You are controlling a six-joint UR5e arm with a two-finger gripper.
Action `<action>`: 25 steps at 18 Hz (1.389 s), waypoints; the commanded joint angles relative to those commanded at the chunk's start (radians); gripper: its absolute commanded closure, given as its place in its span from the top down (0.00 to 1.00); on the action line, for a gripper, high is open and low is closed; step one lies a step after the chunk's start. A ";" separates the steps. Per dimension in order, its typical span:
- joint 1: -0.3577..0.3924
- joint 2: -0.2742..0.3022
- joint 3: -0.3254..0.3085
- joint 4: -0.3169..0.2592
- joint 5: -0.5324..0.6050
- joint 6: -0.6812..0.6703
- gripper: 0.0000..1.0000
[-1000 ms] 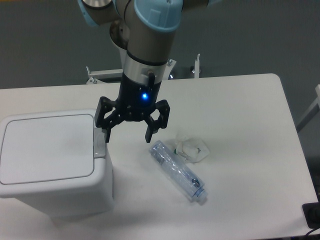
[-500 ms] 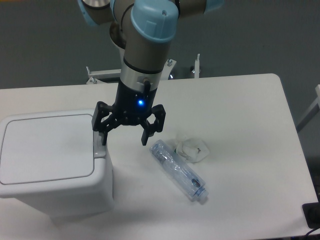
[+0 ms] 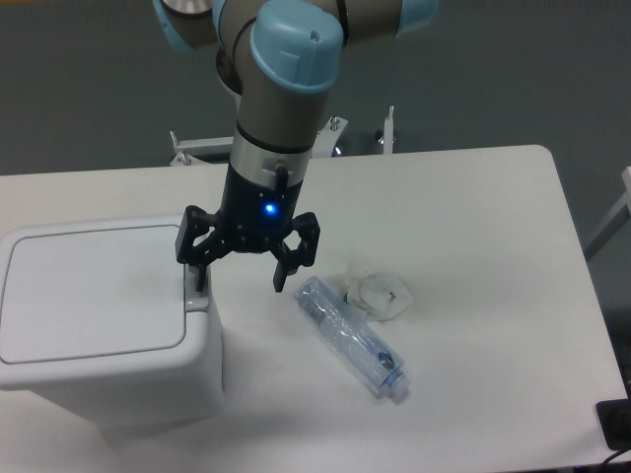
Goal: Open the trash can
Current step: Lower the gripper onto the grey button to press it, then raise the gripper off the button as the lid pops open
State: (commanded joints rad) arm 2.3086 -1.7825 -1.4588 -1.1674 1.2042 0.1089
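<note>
The trash can [image 3: 99, 335] is a large white boxy bin at the table's front left, its flat lid [image 3: 94, 293] down. A small grey tab [image 3: 194, 294] sits at the lid's right edge. My gripper [image 3: 241, 286] hangs open at the can's right side, pointing down. Its left finger [image 3: 199, 275] is right above the grey tab, and whether it touches the tab I cannot tell. The right finger [image 3: 284, 275] hangs over bare table beside the can.
A clear plastic bottle [image 3: 350, 337] lies on its side right of the gripper. A crumpled white wrapper [image 3: 380, 293] rests just behind it. A dark object [image 3: 618, 426] shows at the lower right corner.
The gripper has shifted slightly left and down, bringing its left finger closer over the grey tab. The lid has stayed down.
</note>
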 joint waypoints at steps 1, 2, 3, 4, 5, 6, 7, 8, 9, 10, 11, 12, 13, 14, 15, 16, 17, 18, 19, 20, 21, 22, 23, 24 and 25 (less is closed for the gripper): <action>0.000 0.000 0.000 0.000 0.000 0.000 1.00; 0.000 0.000 0.000 0.002 0.002 0.000 1.00; 0.000 0.000 -0.002 0.002 0.002 0.000 1.00; 0.000 0.000 -0.002 0.002 0.002 0.002 1.00; 0.000 0.000 -0.002 0.002 0.002 0.000 1.00; 0.000 0.000 -0.002 0.002 0.002 0.000 1.00; 0.000 0.000 -0.002 0.002 0.003 0.002 1.00; 0.000 -0.003 -0.005 0.003 0.006 0.002 1.00; 0.000 -0.003 -0.006 0.003 0.006 0.002 1.00; 0.000 -0.003 -0.008 0.003 0.006 0.002 1.00; 0.000 -0.003 -0.008 0.003 0.006 0.002 1.00; 0.000 -0.003 -0.008 0.003 0.006 0.002 1.00; 0.000 -0.003 -0.008 0.003 0.006 0.003 1.00; 0.000 -0.005 -0.008 0.003 0.006 0.003 1.00; 0.000 -0.005 -0.008 0.003 0.006 0.003 1.00; 0.000 -0.003 -0.003 0.000 0.005 0.003 1.00; 0.000 -0.003 0.009 0.009 0.003 -0.003 1.00; 0.000 0.000 0.015 0.026 0.000 -0.005 1.00; 0.002 0.008 0.026 0.038 -0.005 -0.003 1.00; 0.005 0.009 0.043 0.040 0.001 0.001 1.00; 0.011 0.009 0.066 0.040 0.005 0.005 1.00; 0.029 0.009 0.099 0.044 0.006 0.015 1.00; 0.052 0.009 0.118 0.048 0.006 0.029 1.00; 0.070 0.009 0.130 0.049 0.006 0.056 1.00; 0.078 0.008 0.140 0.049 0.012 0.089 1.00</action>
State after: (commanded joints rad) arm 2.3868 -1.7748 -1.3193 -1.1183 1.2164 0.1976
